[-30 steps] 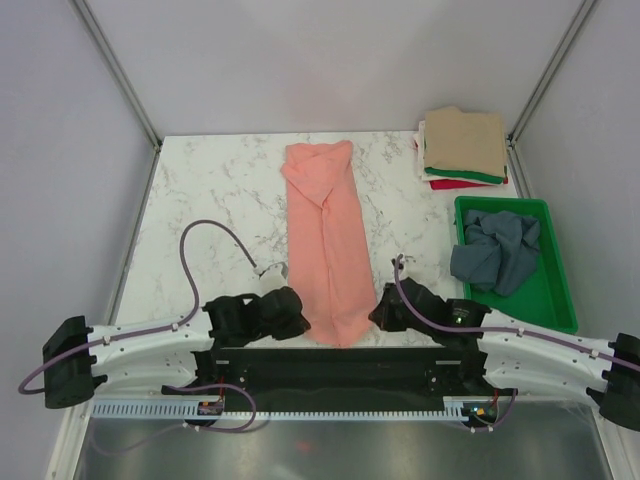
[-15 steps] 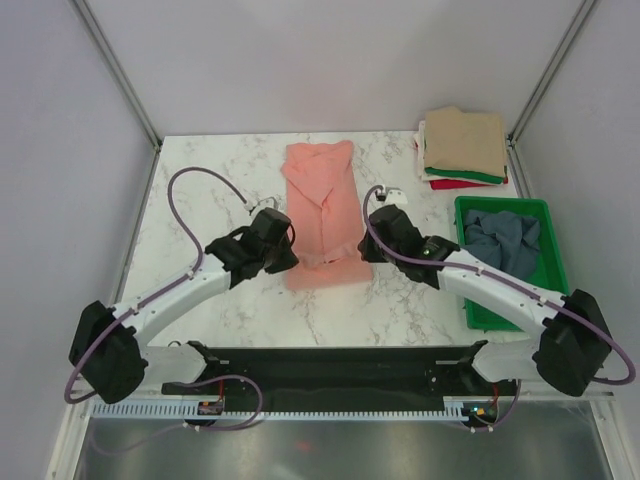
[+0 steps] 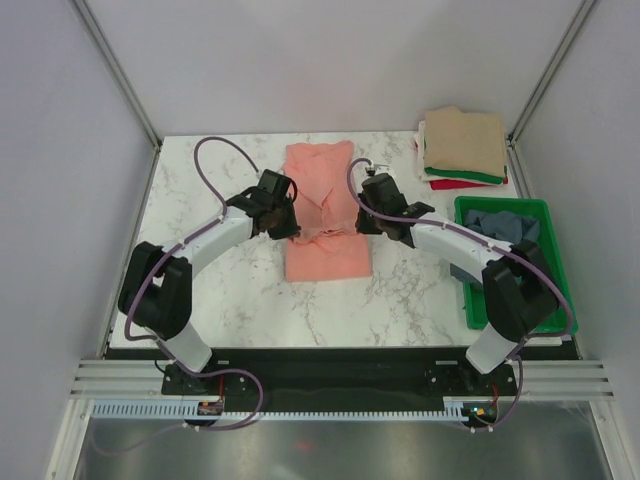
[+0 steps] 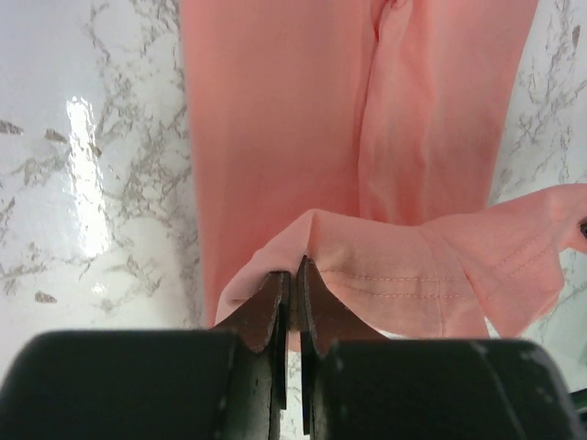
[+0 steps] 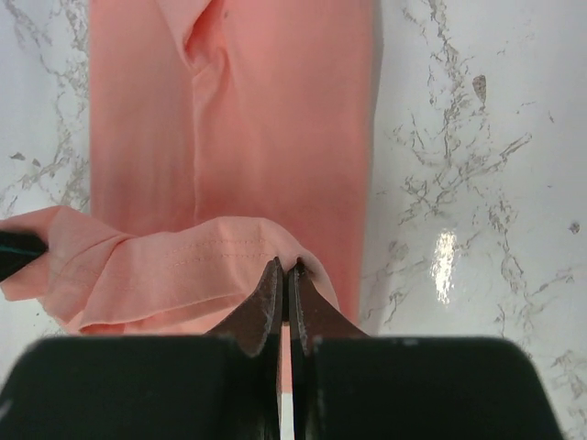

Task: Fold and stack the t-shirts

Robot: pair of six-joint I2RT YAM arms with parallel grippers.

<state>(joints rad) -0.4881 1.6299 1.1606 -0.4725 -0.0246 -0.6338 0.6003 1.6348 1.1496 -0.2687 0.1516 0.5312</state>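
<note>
Salmon-pink cotton lies at the middle of our table: one salmon-pink t-shirt, soft and matte, folded into a long narrow strip running away from the bases. Its near hem, with a double line of stitching, is raised and doubled back over the middle of the strip. We hold that hem at its two corners. Our left gripper is clamped on the left corner with its jaws pressed together on the cloth, and our right gripper is pinched tight on the right corner in the same way. At the far right corner we count four folded shirts in one stack, with the tan one on top and green, white and red edges showing beneath. Just nearer, one rigid green plastic tray holds one crumpled slate blue-grey shirt, partly hidden by our right arm. The tabletop is glossy white marble with grey veins, and pale plain walls with two slanting metal posts enclose it.
</note>
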